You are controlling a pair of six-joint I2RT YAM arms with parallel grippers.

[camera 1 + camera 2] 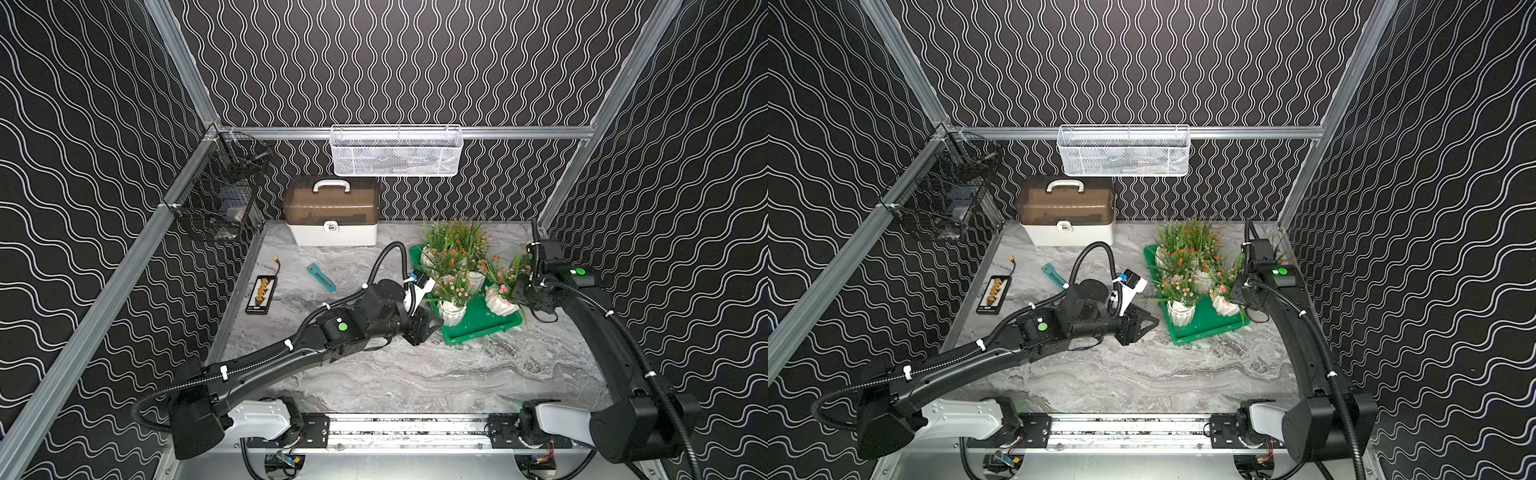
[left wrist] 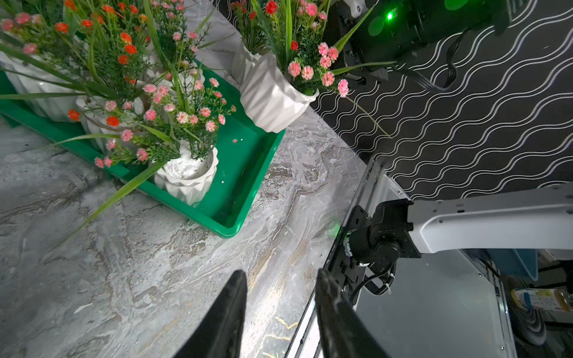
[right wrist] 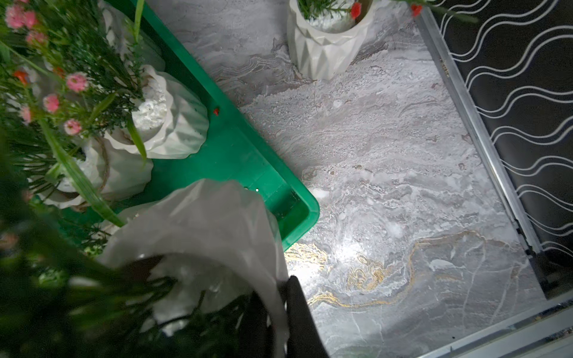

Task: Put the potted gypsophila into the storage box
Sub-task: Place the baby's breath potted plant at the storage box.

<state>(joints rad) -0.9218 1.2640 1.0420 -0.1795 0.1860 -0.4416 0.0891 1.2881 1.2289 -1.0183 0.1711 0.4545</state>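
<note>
Right wrist view: a potted gypsophila (image 3: pixel 204 223) hangs tilted over a bare corner of the green storage box (image 3: pixel 245 155), not set down yet. My right hand (image 3: pixel 274 294) pinches its rim, one finger inside and one outside. I reckon the ribbed body is too wide to span, hence the tilt. Other pots (image 3: pixel 179 124) crowd the box, so that corner looks like the free spot. One more pot (image 3: pixel 322 46) stands on the tabletop (image 3: pixel 387 155). Left hand (image 2: pixel 280 276) is empty, fingers slightly apart, moving just beside the box.
</note>
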